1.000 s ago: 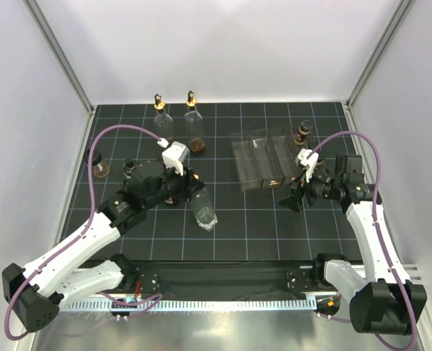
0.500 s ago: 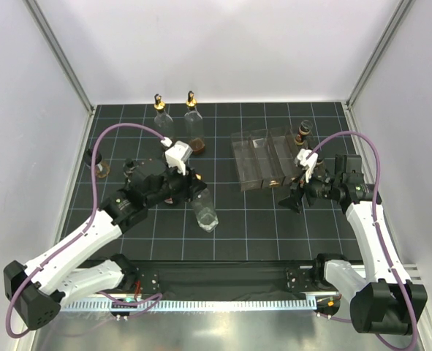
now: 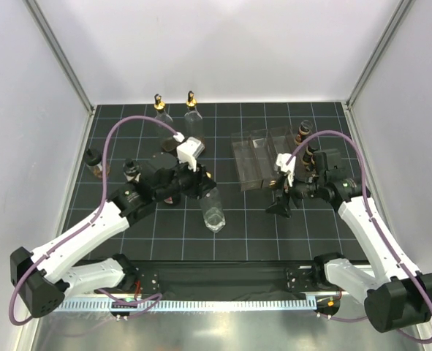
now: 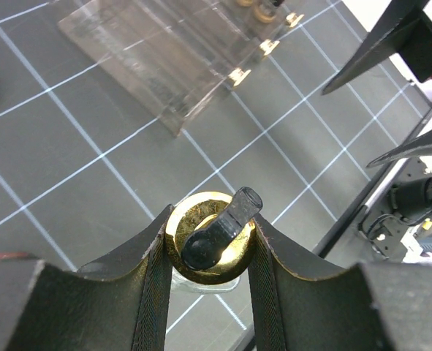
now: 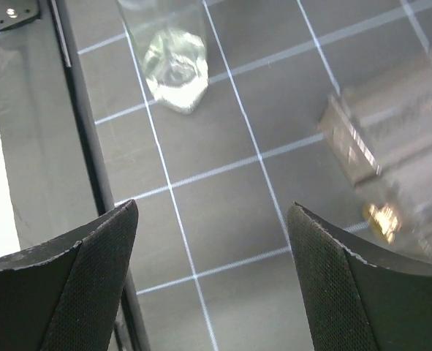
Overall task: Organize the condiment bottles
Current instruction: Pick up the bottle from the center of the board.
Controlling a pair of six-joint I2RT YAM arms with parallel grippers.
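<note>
From above, the left gripper [image 3: 202, 183] holds a clear bottle [image 3: 213, 215] over the dark mat [image 3: 259, 223], left of the plastic rack [image 3: 261, 157]. Only the left wrist camera shows its fingers [image 4: 156, 292] squeezing the bottle's gold top [image 4: 194, 219]. The right gripper [image 5: 212, 212] is wide open with nothing in it.

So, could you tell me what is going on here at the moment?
The left gripper is shut on the gold pourer top of a clear bottle, holding it tilted near the middle of the mat. The right gripper hangs open near the clear rack, holding nothing. Two more tall bottles stand at the back.
</note>
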